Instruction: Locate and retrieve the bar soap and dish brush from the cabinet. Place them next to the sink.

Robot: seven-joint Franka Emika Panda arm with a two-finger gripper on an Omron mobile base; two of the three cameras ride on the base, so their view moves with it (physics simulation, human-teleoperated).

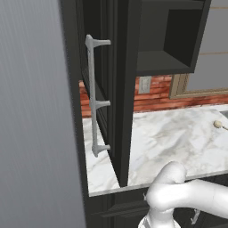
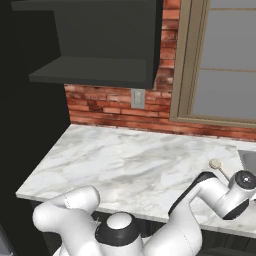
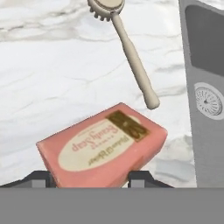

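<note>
Partly hidden behind bar soap [image 3: 103, 146]: claw [image 3: 92, 177] fingertips.

White-grey marble table [image 2: 125, 165] runs along red brick wall [image 2: 100, 107]. Beige wall outlet plate [image 2: 137, 98] sits on the brick above the table, also seen in left base view [image 1: 144, 84]. Tan-framed window with grey panes [image 2: 225, 60] stands right of the outlet. Tall black door panel [image 1: 120, 89] stands edge-on at left, long grey metal handle with three mounts [image 1: 94, 95] on the black front beside it. Flat grey brushed surface [image 1: 31, 111] covers the left side.
</note>
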